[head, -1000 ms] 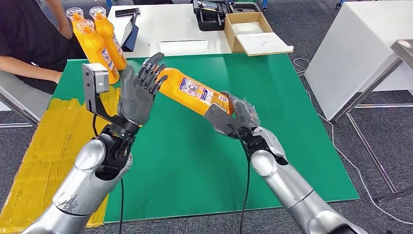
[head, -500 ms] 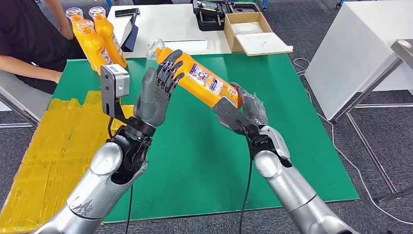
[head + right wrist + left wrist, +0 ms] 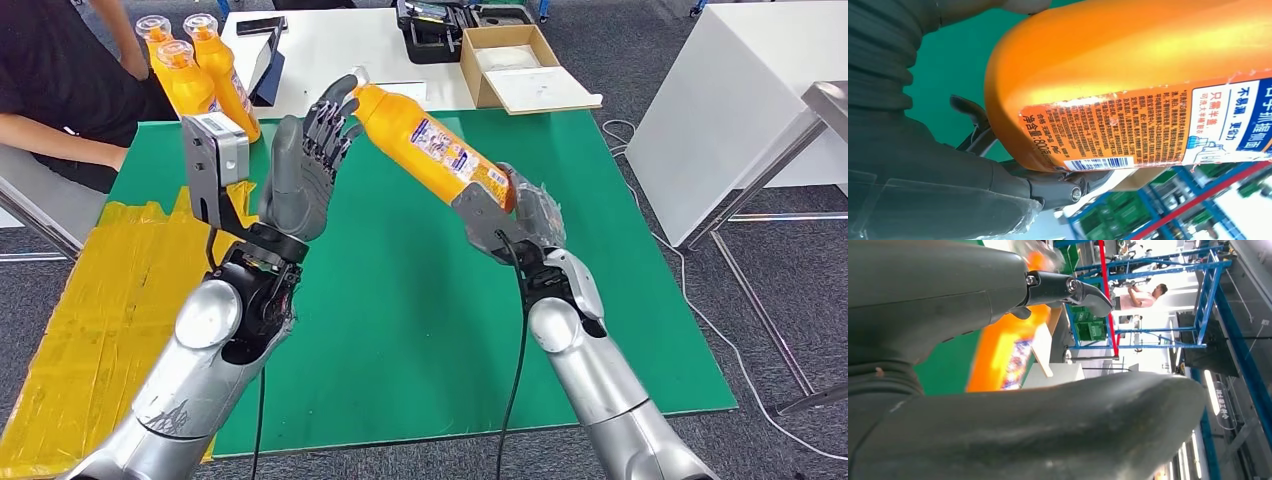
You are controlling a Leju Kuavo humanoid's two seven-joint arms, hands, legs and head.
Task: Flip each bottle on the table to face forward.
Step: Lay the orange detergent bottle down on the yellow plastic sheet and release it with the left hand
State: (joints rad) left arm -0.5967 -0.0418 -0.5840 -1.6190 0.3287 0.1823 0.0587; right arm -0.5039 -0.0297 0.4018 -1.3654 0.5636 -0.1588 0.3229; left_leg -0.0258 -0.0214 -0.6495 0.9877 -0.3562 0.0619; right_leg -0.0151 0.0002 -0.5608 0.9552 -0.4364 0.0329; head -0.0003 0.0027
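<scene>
bottle (image 3: 428,146) tilted steeper by right hand (image 3: 515,214), left hand (image 3: 305,170) now at its neck

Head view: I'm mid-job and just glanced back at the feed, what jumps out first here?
The orange bottle held up slanted over the green mat stands out most: the right hand grips its base while the left hand is raised at its neck end. Next, three more orange bottles stand upright at the mat's far left corner, beside a seated person in black.

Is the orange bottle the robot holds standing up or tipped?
Tipped: the orange bottle slants in the air, base in the right hand, cap toward the left hand.
</scene>
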